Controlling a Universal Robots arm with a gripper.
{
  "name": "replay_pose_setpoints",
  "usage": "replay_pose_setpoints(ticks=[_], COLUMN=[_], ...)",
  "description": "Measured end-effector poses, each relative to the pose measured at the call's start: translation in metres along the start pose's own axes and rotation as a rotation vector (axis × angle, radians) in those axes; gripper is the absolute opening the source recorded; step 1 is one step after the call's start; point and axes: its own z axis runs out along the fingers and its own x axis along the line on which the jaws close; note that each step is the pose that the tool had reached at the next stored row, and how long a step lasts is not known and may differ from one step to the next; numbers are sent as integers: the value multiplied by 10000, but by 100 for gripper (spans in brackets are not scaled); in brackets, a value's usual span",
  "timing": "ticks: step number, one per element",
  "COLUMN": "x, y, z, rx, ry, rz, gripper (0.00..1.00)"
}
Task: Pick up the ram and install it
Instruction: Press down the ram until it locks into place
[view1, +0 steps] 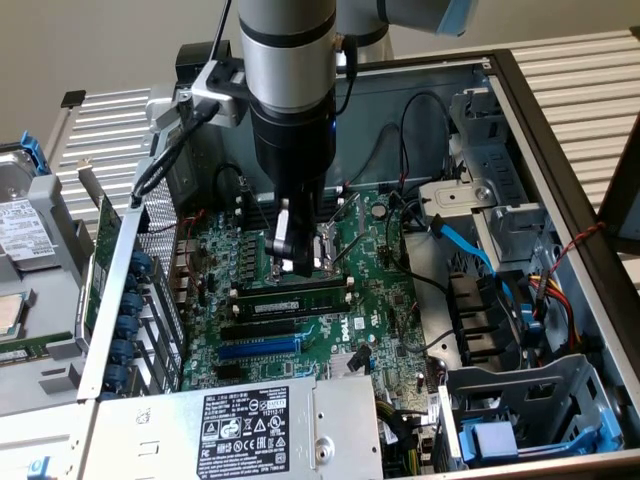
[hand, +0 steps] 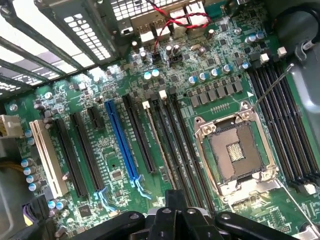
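I saw the ram (view1: 285, 303), a thin green stick with a white label, seated in a long black slot on the glossy green motherboard (view1: 375, 330). My gripper (view1: 297, 262) hovered above it; I couldn't tell its finger spread.

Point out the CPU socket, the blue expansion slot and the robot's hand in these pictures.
CPU socket (hand: 235, 152): wrist view, on the pin area inside the metal frame.
Blue expansion slot (hand: 121, 140): wrist view, mid-length of the slot.
Hand (view1: 290, 250): exterior view, between its fingertips above the motherboard.
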Motion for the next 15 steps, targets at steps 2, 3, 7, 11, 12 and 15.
replay_pose_setpoints(ticks=[2,3,7,11,12,15], x=[0,0,0,0,0,0], y=[0,0,0,-1,0,-1], z=[3,5,11,17,19,24], rx=[3,5,11,16,18,23], ry=[-10,-14,-34,-53,-58,-73], rz=[344,516,1213,1905,2093,2613], gripper=[11,11,11,11,11,11])
